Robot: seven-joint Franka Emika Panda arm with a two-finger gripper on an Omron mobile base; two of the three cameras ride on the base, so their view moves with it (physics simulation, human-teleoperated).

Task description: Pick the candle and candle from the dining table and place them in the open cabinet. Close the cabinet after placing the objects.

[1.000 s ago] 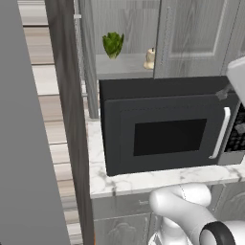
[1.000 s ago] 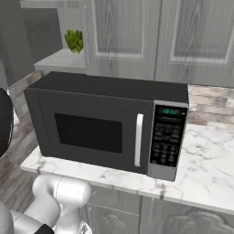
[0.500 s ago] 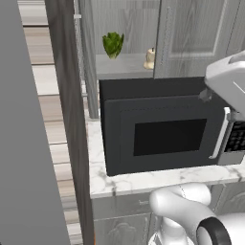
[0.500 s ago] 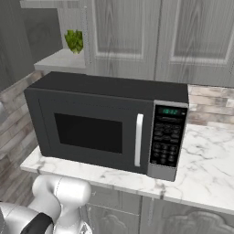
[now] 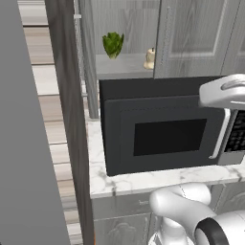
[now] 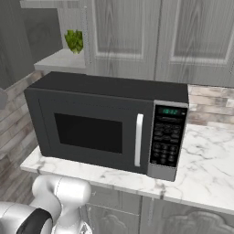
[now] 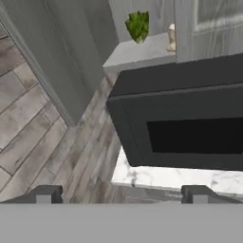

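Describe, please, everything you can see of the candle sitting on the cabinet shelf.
The candle is small and cream-coloured, with a body that widens toward its base; it looks like wax. It stands upright on the pale grey shelf of the open cabinet, above and behind the black microwave, and to the right of a green leafy thing that stands apart from it. The closed cabinet door hides its right edge. The hand view shows it the same way. Nothing grips it.

Cabinet door edge hides a sliver of the cream candle
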